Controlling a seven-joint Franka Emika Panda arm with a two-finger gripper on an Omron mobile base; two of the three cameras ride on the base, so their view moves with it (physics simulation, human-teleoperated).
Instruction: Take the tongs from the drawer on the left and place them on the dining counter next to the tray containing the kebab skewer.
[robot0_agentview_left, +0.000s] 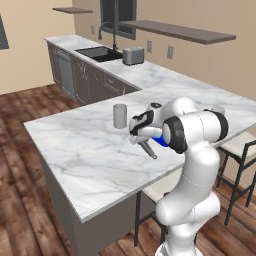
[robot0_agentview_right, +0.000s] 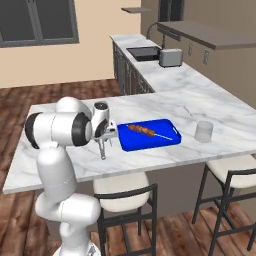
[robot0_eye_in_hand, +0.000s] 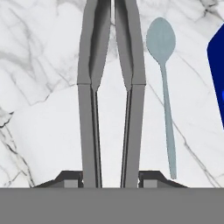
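The gripper (robot0_eye_in_hand: 110, 177) is clamping the tongs (robot0_eye_in_hand: 110, 87) above the dining counter (robot0_agentview_right: 210, 102). A spoon (robot0_eye_in_hand: 165, 87) is lying just beside them in the hand view; the right base view is showing the tray (robot0_agentview_right: 170, 141) with the kebab skewer (robot0_agentview_right: 142, 130) and a cup (robot0_agentview_right: 203, 131).

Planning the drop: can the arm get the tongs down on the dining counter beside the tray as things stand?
Probably yes. The gripper holds the tongs just above bare dining counter left of the tray; only a spoon lies close.

No readable text, label, brand, number or sign appears on anything here.
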